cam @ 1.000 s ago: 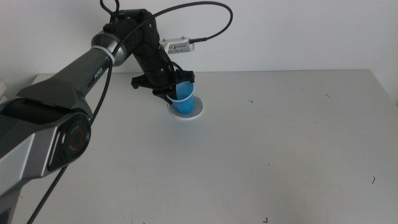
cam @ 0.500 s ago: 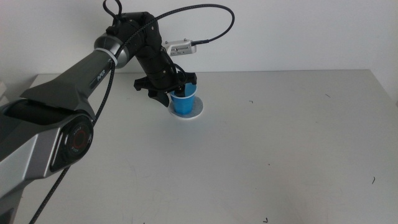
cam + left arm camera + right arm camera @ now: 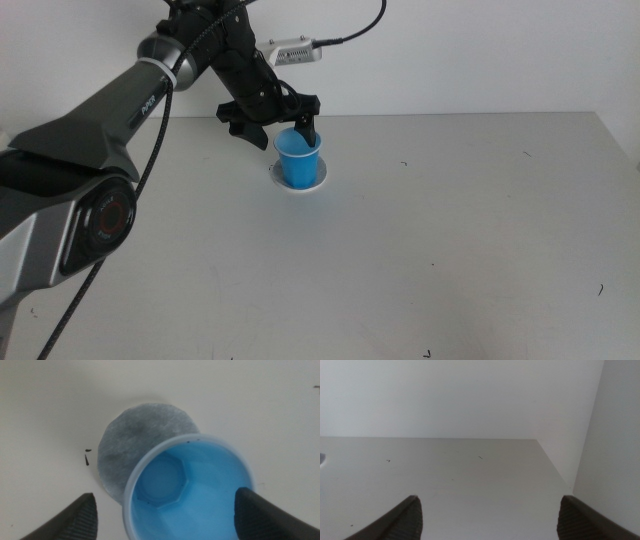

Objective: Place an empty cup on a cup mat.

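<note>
The cup [image 3: 298, 166], upper centre-left of the middle view, looks like smooth plastic, bright blue with a slight sheen inside and a thin pale rim. The cup mat [image 3: 135, 440], upper centre of the left wrist picture, has a matt, mottled grey top with a fibrous, felt-like grain. The table [image 3: 450, 250] is a matt, pale grey, smooth surface with a few tiny dark specks. The left gripper [image 3: 282, 128] is matt black, like hard plastic, and its arm casing at left is smooth grey with a dull shine.

Blue cup [image 3: 298, 163] upright — on grey mat [image 3: 316, 184].
</note>
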